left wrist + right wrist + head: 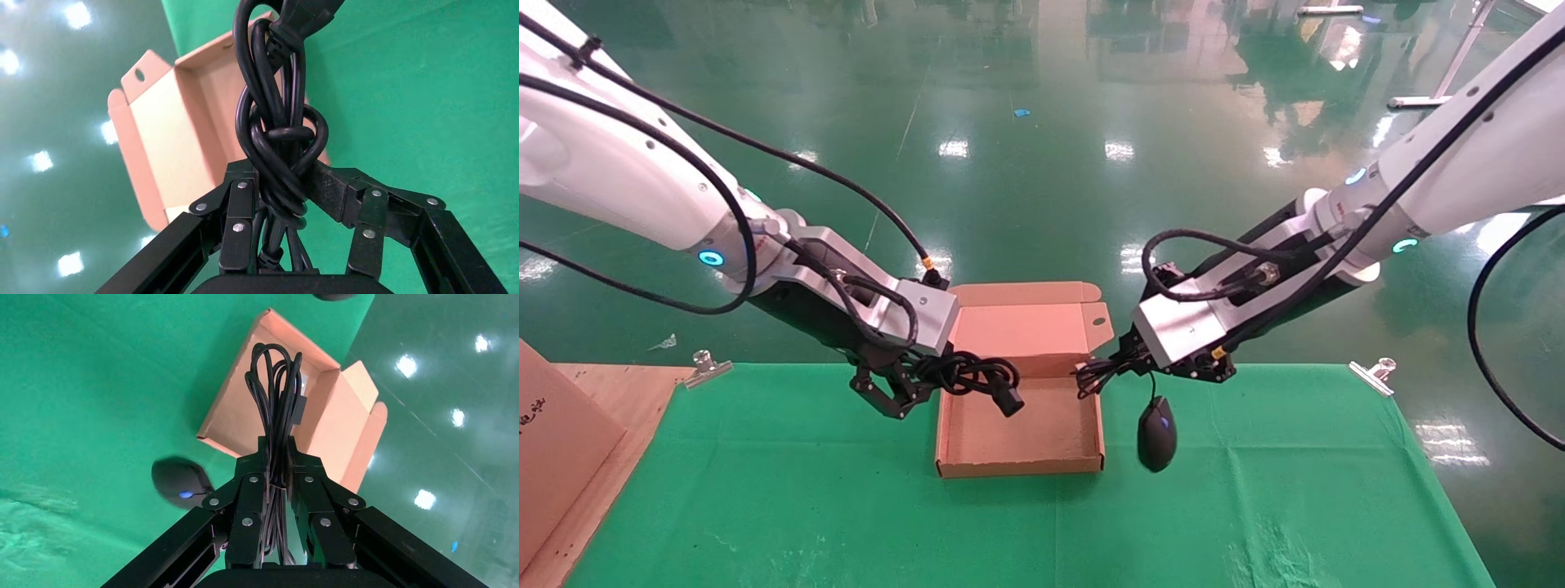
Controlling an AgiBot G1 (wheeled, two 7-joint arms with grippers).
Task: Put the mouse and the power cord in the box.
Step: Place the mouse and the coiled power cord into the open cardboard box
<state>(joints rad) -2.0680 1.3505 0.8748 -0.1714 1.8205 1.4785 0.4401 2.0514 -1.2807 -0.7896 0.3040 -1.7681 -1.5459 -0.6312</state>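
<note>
The open brown box lies on the green cloth, its lid flap folded back. My left gripper is shut on the knotted black power cord at the box's left wall. The cord's plug hangs over the box floor. In the left wrist view the cord sits between the fingers. My right gripper is shut on the mouse's coiled cable by the box's right rear corner. The black mouse dangles from it, outside the right wall, also visible in the right wrist view.
Metal clips pin the green cloth at the table's back corners. A large cardboard carton stands at the left edge on bare wood. Shiny green floor lies beyond the table.
</note>
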